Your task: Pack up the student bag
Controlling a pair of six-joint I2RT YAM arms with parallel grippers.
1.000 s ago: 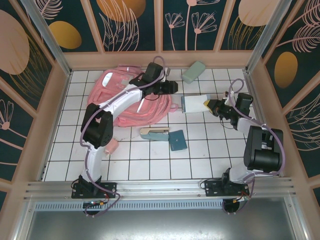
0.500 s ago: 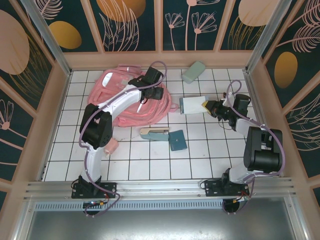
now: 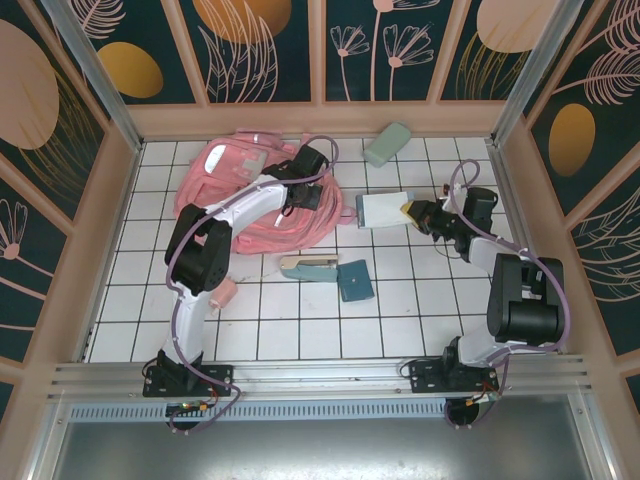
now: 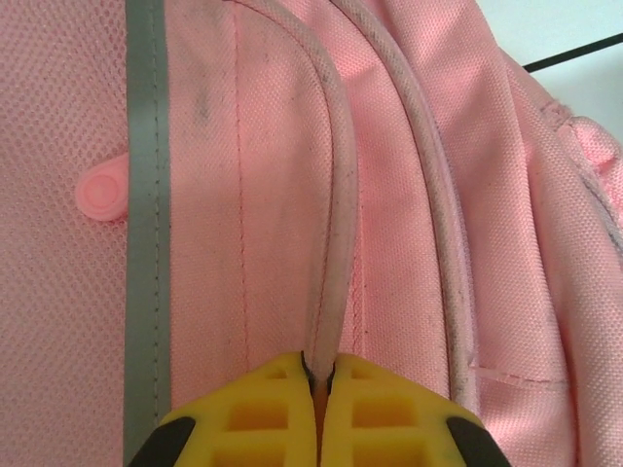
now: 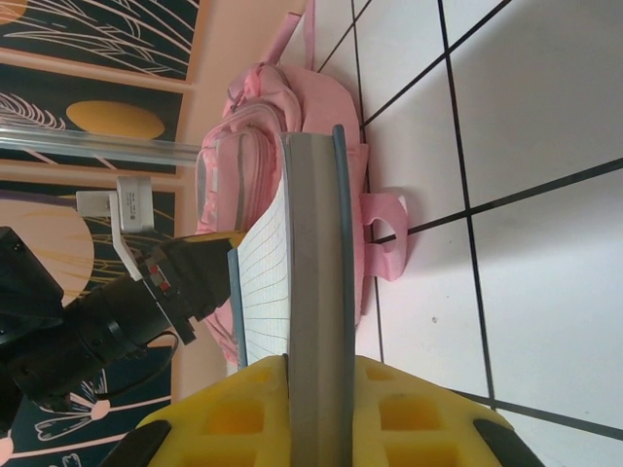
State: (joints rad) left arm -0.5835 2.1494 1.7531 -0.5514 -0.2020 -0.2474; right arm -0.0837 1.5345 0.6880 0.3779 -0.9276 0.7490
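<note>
On a white tiled table [image 3: 400, 320], two robot arms each grasp something.

The left pincer [image 3: 300, 186] rests on top of the student bag [image 3: 320, 215], a large soft pink backpack lying flat directly beneath it at the far left of the table. Seen from the left wrist, the left pincer [image 4: 319, 389] is clenched. Its two yellow fingertips press together on a raised ridge of pink piping [image 4: 336, 195] on the student bag [image 4: 243, 195]. The piping runs straight ahead from the fingertips, then curves off to the left. A second ridge runs just to the right of it. Left of the pincer, a pale grey strip [image 4: 148, 224] runs along the fabric, and a round pink tab [image 4: 100, 195] sits just beyond the strip.

The right pincer [image 3: 413, 212] is clamped on a notebook [image 3: 380, 209], which sticks out from its tips toward the bag. From the right wrist, the right pincer [image 5: 316, 409] grips the notebook [image 5: 311, 292] on edge between yellow fingers, grey cover to the right and squared pages to the left. The student bag [image 5: 258, 107] lies ahead of it, past the notebook.

A pale green case [image 3: 387, 144] lies beyond the right pincer, toward the far wall. A teal booklet [image 3: 355, 280] lies between the two arms, on the near side of both pincers.
</note>
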